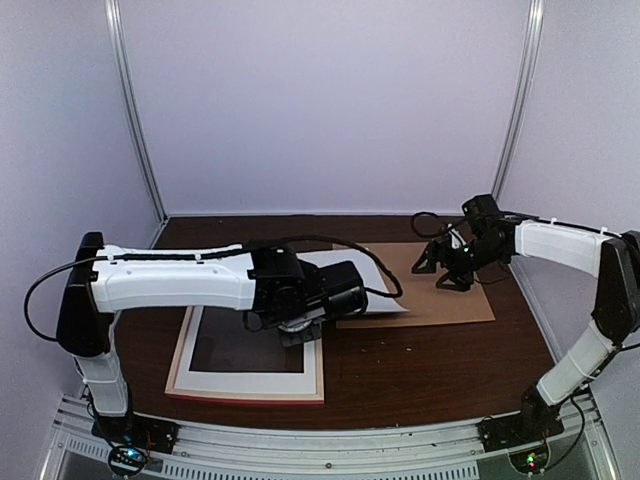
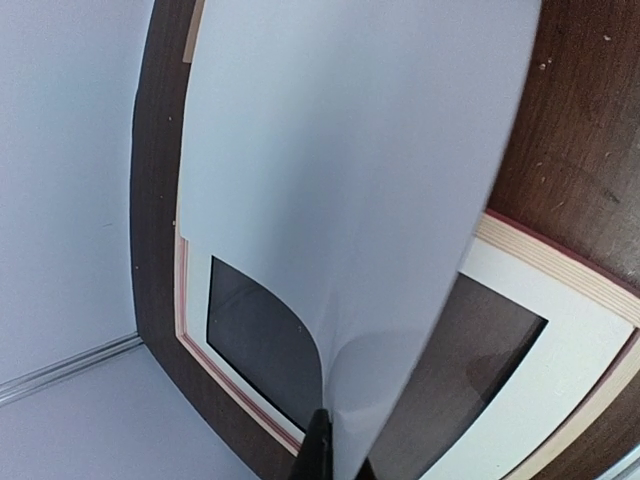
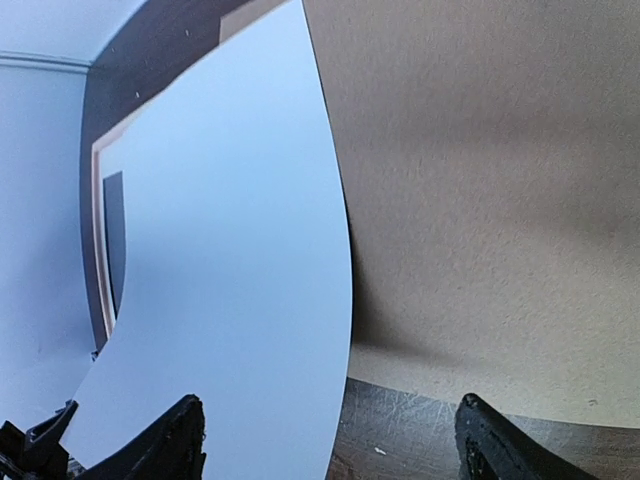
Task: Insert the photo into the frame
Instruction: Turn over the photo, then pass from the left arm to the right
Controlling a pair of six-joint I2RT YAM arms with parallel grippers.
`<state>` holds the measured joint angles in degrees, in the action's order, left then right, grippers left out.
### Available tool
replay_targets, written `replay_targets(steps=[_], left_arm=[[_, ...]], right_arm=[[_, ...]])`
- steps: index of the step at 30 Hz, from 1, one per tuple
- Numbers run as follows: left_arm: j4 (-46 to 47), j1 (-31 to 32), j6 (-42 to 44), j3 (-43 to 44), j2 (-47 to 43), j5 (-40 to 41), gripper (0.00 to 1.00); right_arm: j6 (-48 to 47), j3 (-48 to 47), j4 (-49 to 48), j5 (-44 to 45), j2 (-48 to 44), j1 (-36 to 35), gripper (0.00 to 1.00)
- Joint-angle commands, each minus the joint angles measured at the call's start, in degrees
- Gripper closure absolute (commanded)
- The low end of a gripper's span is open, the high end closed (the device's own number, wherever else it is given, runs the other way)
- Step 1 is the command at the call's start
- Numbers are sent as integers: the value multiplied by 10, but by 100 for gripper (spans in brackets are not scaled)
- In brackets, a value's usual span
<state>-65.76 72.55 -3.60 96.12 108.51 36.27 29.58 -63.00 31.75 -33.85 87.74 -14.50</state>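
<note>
The left gripper (image 1: 300,328) is clenching one edge of the photo (image 1: 375,280), a thin flexible print showing only its plain white back. The sheet is stretching from the pinch toward 3 o'clock across the middle of the dark brown wooden table (image 1: 420,360). Its far end is resting on the flat brown backing board (image 1: 450,300), which is lying at about 2 o'clock.

The frame (image 1: 245,396), a large rectangle of narrow pale-wood bars with a pink edge, is lying flat at 7 o'clock, directly under the left wrist. Holding the print white side up is probably keeping the picture side toward the frame, ready to be laid face down into the opening. Gripping one edge is also leaving the rest of the sheet free to slide.

The right gripper (image 1: 445,272) is hovering over the board at 3 o'clock with its jaws spread, grasping nothing. It is likely waiting to steady the loose end.

The left wrist view is showing what the overhead view is hiding. The photo (image 2: 350,200) is curling sharply just above the dark finger (image 2: 318,450), and the frame (image 2: 560,262) is showing a white border and a dark window beneath it. The right wrist view is showing the sheet's long edge (image 3: 240,300) bowing beside the board (image 3: 480,200). Whether the sheet is touching the spread right gripper (image 3: 335,445) cannot be told.
</note>
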Motion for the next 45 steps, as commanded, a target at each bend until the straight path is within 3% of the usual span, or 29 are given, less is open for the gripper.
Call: replay_targets(steps=[1,22,28,40,45], left_arm=[[38,14,-61,-26,-9,43,100],[85,74,-133,-119,-1,71,100],[90,87,-136,-129,11,68,100],[106,97,-133,-156,14,54,99],[107,98,-135,-169,8,54,97]], right_arm=[[17,24,-28,-38,25,-24,14],[116,124,-194,-104,99,-111,20],[150,133,-250,-129,117,-112,29],[145,119,-263,-144,140,-112,53],[130,110,-253,-142,144,-112,58]])
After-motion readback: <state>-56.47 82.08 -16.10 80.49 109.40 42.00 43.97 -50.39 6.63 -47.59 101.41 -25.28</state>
